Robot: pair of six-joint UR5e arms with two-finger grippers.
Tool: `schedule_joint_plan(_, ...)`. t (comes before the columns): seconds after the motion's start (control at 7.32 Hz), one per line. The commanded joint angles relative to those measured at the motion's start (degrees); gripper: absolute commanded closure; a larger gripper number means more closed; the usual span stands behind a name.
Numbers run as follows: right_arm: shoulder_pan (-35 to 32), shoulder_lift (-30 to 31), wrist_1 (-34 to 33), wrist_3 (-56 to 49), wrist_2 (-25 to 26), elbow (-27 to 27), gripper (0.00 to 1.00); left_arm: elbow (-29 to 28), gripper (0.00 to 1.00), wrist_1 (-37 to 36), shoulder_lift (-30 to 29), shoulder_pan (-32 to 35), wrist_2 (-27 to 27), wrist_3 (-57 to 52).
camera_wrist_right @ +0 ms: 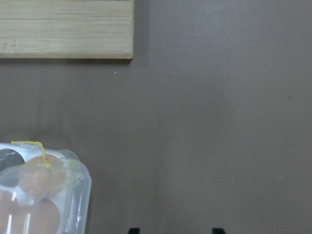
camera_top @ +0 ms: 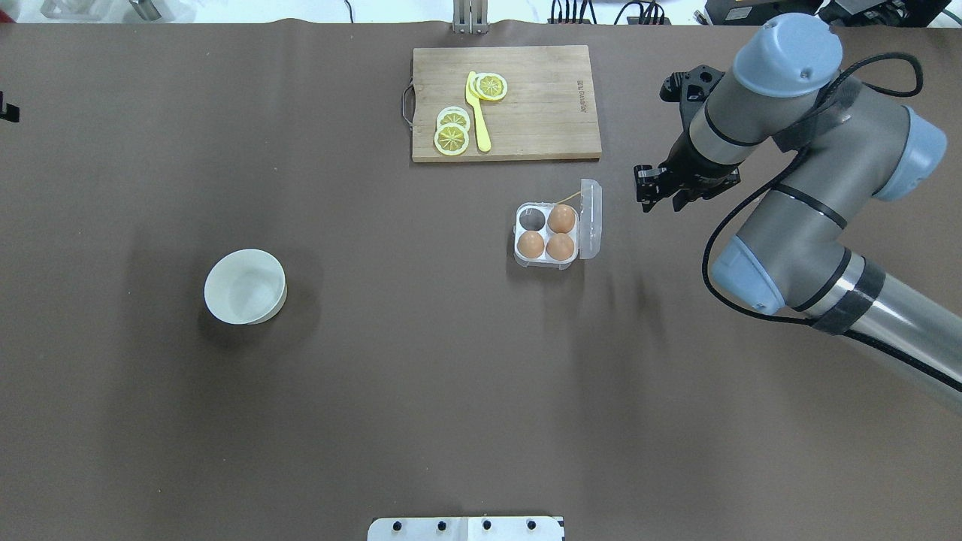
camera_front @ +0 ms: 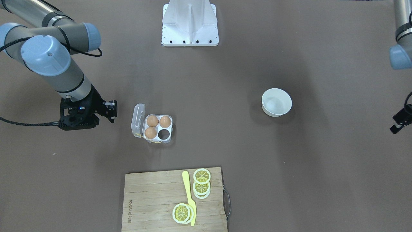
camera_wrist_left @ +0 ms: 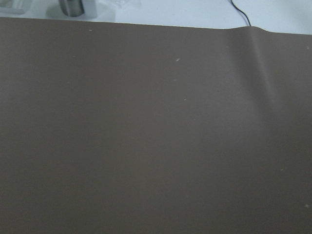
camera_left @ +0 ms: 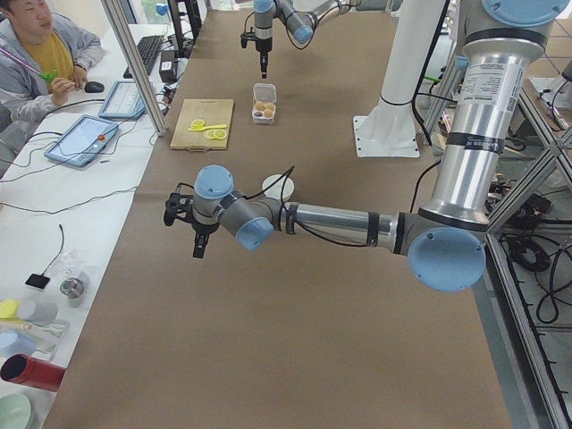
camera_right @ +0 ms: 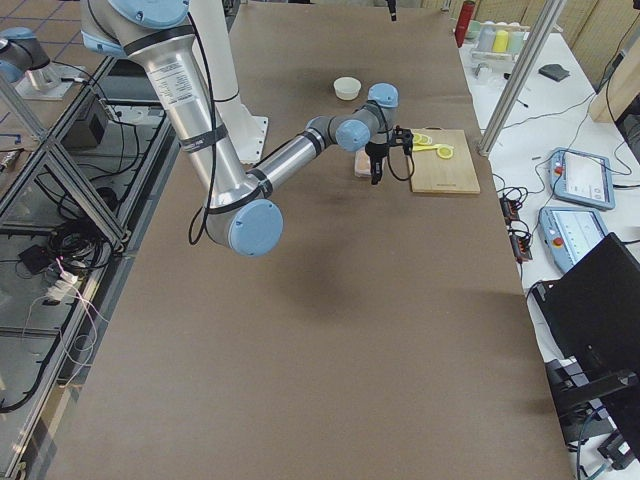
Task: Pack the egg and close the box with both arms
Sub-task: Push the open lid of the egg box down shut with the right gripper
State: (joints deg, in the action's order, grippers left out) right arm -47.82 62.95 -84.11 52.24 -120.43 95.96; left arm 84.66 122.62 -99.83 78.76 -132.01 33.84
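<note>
Box (camera_top: 533,219) open, three eggs (camera_top: 561,219) inside

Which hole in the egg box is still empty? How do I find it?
Find the wooden cutting board with lemon slices; the clear egg box sits near it. The empty cell is on the board's side, in the corner away from the open lid: dark, while the other three hold brown eggs.

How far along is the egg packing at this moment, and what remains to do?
Done: three eggs sit in the box; one cell is empty, and no loose egg shows; the bowl looks empty. In hand: nothing; the open right gripper hangs beside the raised lid, the left gripper far off. Left: closing the lid.
</note>
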Motion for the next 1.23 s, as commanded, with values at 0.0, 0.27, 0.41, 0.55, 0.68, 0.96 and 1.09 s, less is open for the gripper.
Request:
schedule_joint_plan(0.0,1.1,-2.6,6.9,4.6,0.0,-4.5,1.0,3.0,0.02,-4.1,2.5,2.4,-3.2,-1.6)
schedule_joint_plan(0.27,1.6,-4.1,7.3,8.1,0.0,-4.6,1.0,3.3,0.02,-4.2,2.6,2.4,-3.3,-1.6)
schedule_joint_plan(0.41,2.1,-6.4,6.9,10.4,0.0,-4.7,1.0,3.3,0.02,-4.1,2.7,2.5,-3.3,-1.6)
schedule_joint_plan(0.55,3.5,-7.3,7.4,12.9,0.1,-5.9,1.0,3.4,0.02,-4.2,2.7,2.5,-3.4,-1.6)
schedule_joint_plan(0.68,4.0,-9.3,7.4,14.4,0.1,-6.5,1.0,3.4,0.02,-4.1,2.7,2.5,-4.7,-1.6)
schedule_joint_plan(0.96,2.9,-9.1,7.0,16.3,-1.1,-3.8,1.0,3.4,0.02,-4.3,2.7,2.6,-6.3,-1.6)
schedule_joint_plan(1.09,-0.9,-6.6,6.9,15.7,-5.2,-2.1,1.0,3.2,0.02,-4.3,3.0,2.6,-6.3,-1.7)
